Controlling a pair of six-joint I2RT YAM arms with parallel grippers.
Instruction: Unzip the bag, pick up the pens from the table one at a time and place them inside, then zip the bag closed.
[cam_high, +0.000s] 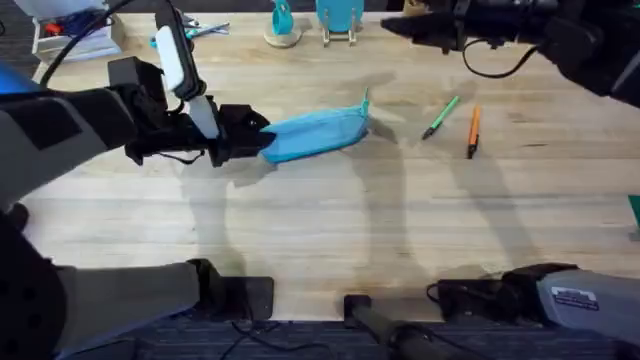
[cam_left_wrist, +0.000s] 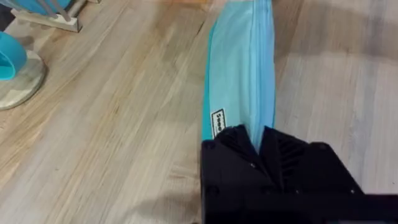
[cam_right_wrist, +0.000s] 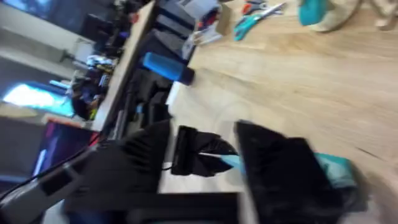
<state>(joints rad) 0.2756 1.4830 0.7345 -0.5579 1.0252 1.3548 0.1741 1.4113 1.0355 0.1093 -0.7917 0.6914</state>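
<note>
- Bag (cam_high: 318, 133) lies at the middle of the table (cam_high: 330, 220); its left end is hidden inside the left pincer (cam_high: 262, 137), which is closed on it.
- Green pen (cam_high: 440, 116) and orange pen (cam_high: 473, 131) lie near each other, to the right of the bag.
- Right pincer (cam_high: 392, 27) is at the far edge, dark and blurred; it is open.
</note>
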